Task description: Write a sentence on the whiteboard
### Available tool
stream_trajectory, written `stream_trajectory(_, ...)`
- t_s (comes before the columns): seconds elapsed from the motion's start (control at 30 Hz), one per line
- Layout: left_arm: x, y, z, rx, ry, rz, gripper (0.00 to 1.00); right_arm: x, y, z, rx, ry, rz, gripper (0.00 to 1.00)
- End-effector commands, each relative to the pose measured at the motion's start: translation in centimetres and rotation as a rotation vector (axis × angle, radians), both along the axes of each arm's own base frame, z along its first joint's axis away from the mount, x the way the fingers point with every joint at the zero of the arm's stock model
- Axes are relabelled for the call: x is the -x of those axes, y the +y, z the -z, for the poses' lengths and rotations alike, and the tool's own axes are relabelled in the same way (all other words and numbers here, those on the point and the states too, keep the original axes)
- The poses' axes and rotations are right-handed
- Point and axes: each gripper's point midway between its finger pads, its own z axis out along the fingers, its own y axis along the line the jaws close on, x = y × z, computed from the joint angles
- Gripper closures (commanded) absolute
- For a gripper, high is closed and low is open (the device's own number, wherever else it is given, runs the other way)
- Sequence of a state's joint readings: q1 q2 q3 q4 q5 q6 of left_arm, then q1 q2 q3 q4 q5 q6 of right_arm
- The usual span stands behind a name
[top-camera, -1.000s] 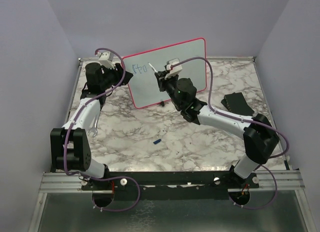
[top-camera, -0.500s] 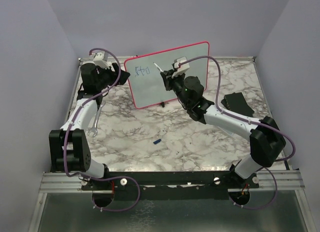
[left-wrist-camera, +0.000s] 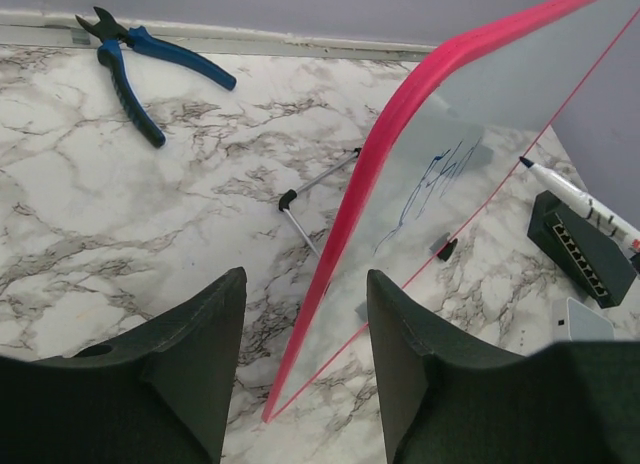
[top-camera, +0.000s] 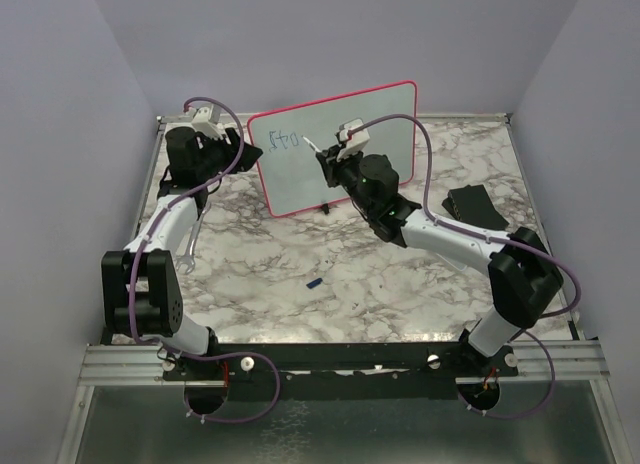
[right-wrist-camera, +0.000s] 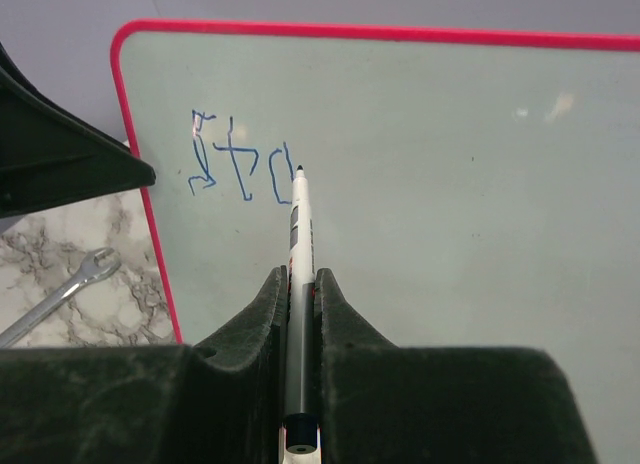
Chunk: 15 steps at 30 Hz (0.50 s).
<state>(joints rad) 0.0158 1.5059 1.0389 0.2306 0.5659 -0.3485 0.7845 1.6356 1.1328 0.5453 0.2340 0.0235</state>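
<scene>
barely legible blue sentence (right-wrist-camera: 243, 169) on whiteboard (right-wrist-camera: 450, 204)

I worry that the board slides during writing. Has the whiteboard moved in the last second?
Yes, slightly: the whiteboard has shifted right, toward the dark pad, which has stayed in place.

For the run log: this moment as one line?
right gripper: shut on marker, tip at sentence | left gripper: open, at whiteboard edge | sentence: few letters
</scene>
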Motion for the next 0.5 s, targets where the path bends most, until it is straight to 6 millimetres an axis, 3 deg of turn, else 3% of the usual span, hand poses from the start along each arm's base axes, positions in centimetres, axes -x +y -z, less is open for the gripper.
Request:
stream_trajectory(0.0,0.0,-1.1,-0.2,0.025,-0.014,0.051,0.48,-0.5,0.8,0.7,0.022,0.012,-0.011,0.99)
stream_trajectory(0.4,-0.5,-1.2,0.2,0.024,-0.008,0.05,0.56,-1.0,1.1,0.4,0.02,0.002,-0.003,0.99)
stream_trajectory(0.47,-0.2,-2.6,0.3,0.023,-0.007,0.081,0.58,-1.1,1.2,0.2,0.016,-0.002,-0.002,0.99)
